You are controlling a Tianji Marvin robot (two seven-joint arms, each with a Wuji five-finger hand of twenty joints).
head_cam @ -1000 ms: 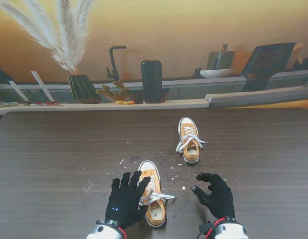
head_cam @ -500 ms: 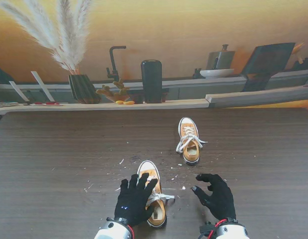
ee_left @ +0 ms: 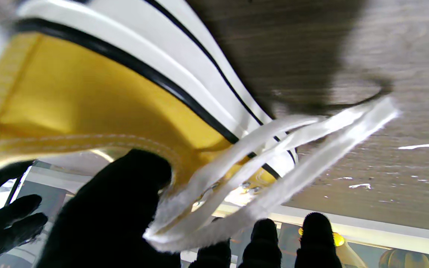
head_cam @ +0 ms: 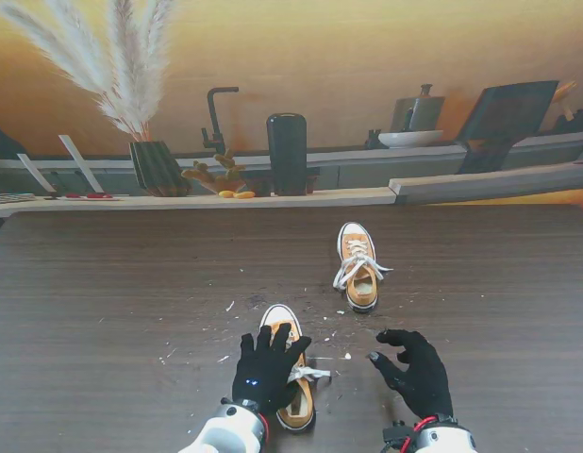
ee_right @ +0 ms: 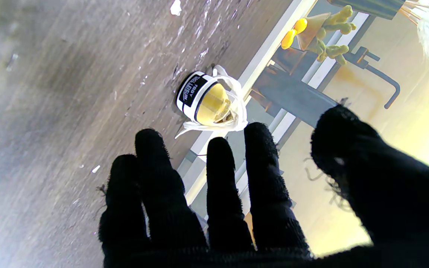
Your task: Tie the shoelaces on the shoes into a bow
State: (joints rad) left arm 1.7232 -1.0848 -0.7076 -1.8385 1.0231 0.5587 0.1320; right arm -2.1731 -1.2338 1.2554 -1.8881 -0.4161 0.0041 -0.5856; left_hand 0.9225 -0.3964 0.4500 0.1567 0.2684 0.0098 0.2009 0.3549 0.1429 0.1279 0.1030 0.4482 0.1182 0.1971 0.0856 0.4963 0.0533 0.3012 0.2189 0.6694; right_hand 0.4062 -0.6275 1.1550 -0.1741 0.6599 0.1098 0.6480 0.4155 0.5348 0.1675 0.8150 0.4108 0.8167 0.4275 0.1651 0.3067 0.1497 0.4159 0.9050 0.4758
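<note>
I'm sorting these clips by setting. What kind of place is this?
Probably a staged demo space, not a real kitchen: a dark wood table faces a backdrop showing a faucet, with pampas grass beside it.

Nearer canvas sneaker (head_cam: 290,377): mustard-yellow upper, white rubber toe cap and sole edged by a thin black stripe, white flat laces (ee_left: 274,160). Farther canvas sneaker (head_cam: 358,268): same yellow, white toe cap, white laces, with a black-and-white heel patch. Both gloved robot hands, left (head_cam: 266,366) and right (head_cam: 416,372), are black knit; wrists show white casing and red wiring. Wooden table (head_cam: 103,283): dark brown grain, flecked with white specks.
</note>
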